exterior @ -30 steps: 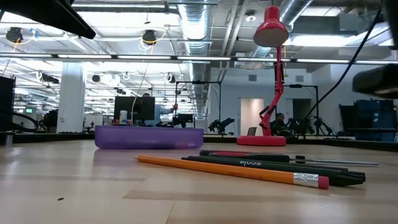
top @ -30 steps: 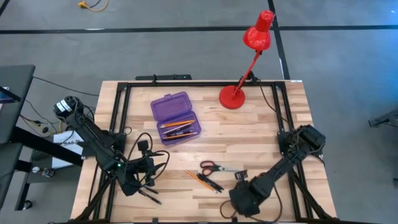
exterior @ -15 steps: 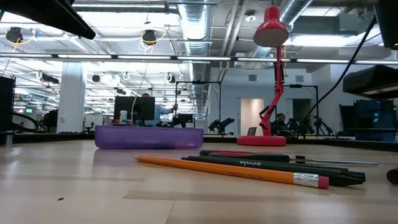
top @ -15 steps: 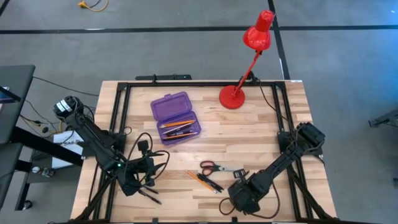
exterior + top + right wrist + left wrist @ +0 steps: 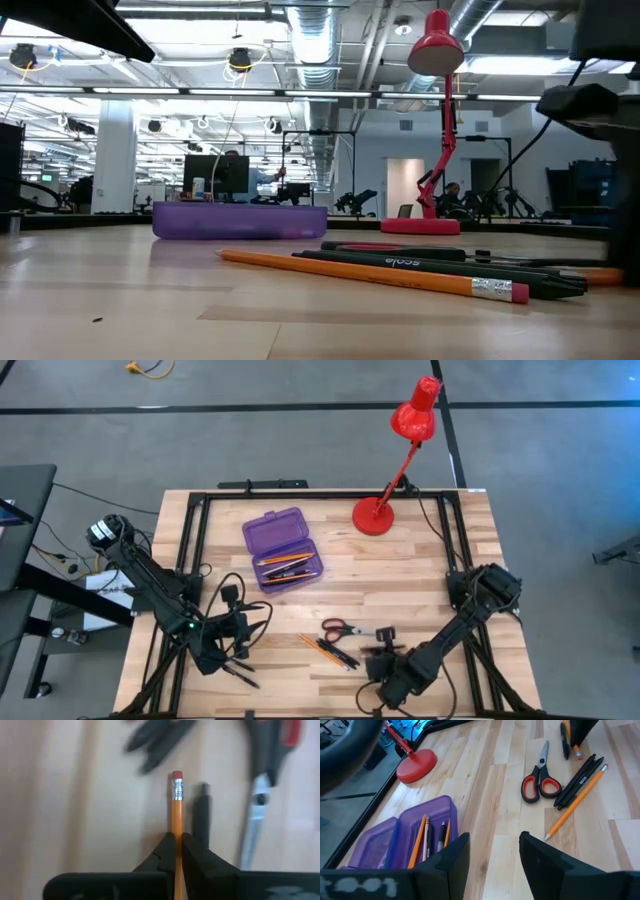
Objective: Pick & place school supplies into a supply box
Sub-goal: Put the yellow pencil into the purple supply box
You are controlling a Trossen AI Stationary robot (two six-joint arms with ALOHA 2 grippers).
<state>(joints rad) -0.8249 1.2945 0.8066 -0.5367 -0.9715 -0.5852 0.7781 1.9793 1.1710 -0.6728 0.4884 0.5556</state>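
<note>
The purple supply box (image 5: 282, 548) lies open at the far left middle of the table, with pencils and pens in its tray (image 5: 427, 837). Red-handled scissors (image 5: 345, 628), black pens (image 5: 577, 782) and an orange pencil (image 5: 575, 802) lie near the front middle. At the right end of that pile, my right gripper (image 5: 378, 652) is shut on another orange pencil (image 5: 177, 805). A dark pen (image 5: 200, 815) lies beside that pencil. Near the table's front left, my left gripper (image 5: 492, 847) stands open and has nothing between its fingers. My right gripper pinches the orange pencil's shaft (image 5: 177, 827) between its two fingers, a short way back from the eraser end (image 5: 177, 776). That end sticks out past the fingertips. In the low view the pencil (image 5: 600, 272) sits at about table height; whether it is clear of the wood, I cannot tell.
A red desk lamp (image 5: 375, 515) stands on its round base at the far right, its arm leaning beyond the table's far edge. A black frame runs along the table's edges. Bare wood lies between the box and the pile of supplies.
My right gripper has moved at the right end of the pile, toward the table's left edge. In the low view an orange pencil end now shows below it, where there was none before.
</note>
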